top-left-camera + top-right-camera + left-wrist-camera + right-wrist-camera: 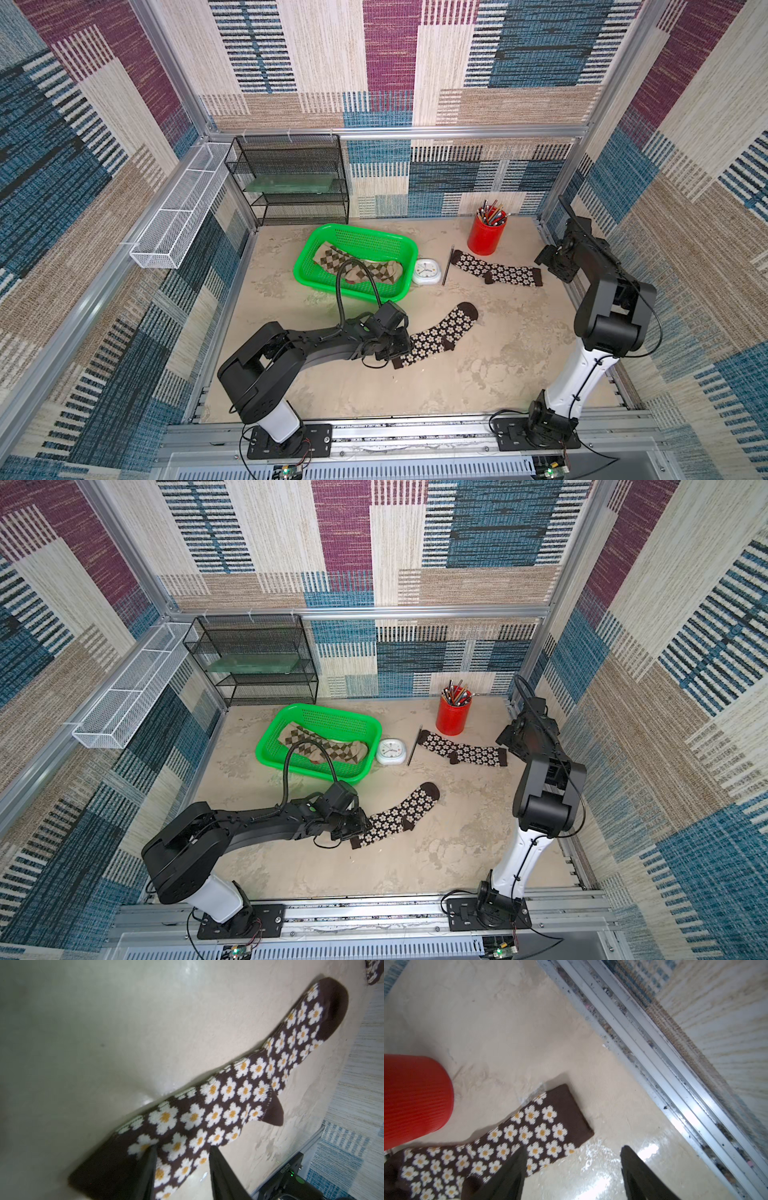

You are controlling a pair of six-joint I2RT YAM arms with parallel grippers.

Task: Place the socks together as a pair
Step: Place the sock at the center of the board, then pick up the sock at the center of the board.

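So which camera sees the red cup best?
The top views: both show the whole cup with its pens. The right wrist view catches only its side; the left wrist view misses it.

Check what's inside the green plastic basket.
Beige-brown argyle sock fabric lies in the green plastic basket. One sock or two, or anything beneath, cannot be told; a black arm cable crosses in front.

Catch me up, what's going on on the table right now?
The left gripper is down on the cuff end of the near flower sock, fingers astride the fabric; whether it is clamped is unclear. The right gripper hovers open at the cuff of the far flower sock, which lies flat near the red cup. The two flower socks lie apart, not paired yet. Argyle socks sit in the basket.
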